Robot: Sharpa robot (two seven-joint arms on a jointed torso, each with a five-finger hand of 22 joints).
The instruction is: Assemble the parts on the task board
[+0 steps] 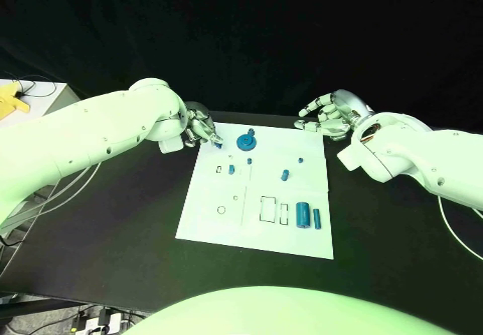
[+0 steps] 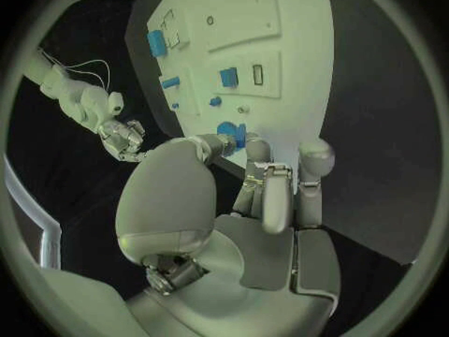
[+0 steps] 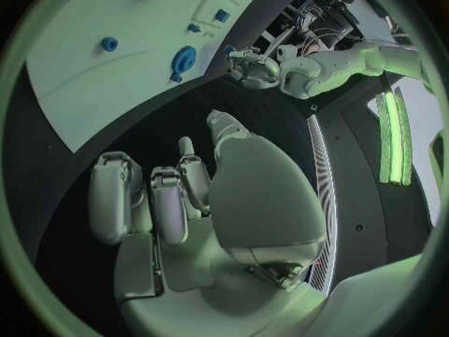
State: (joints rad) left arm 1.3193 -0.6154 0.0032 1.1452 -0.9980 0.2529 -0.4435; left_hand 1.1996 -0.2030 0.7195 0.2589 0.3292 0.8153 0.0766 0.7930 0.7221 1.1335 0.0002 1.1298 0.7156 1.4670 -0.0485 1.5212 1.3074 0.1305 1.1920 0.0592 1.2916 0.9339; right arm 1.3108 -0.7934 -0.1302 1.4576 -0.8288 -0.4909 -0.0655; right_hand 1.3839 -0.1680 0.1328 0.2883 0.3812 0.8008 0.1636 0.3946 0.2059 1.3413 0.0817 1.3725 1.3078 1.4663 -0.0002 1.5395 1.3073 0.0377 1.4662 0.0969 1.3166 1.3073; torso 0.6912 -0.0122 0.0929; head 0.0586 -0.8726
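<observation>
The white task board [image 1: 211,216] lies in the middle of the black table. On it are a round blue part [image 1: 246,142], several small blue pieces such as one [image 1: 285,174] near the middle, and two blue cylinders [image 1: 303,213] lying near the front right. My left hand [image 1: 198,129] hovers at the board's far left corner and pinches a small blue part [image 1: 218,144] at its fingertips; the left wrist view shows that part [image 2: 232,135] between thumb and finger. My right hand [image 1: 327,115] hangs off the far right corner, fingers apart, holding nothing.
A yellow object [image 1: 10,98] sits on a pale surface at the far left, off the table. Cables [image 1: 91,322] hang by the table's near left corner. Outlined slots [image 1: 270,208] mark the board's front half.
</observation>
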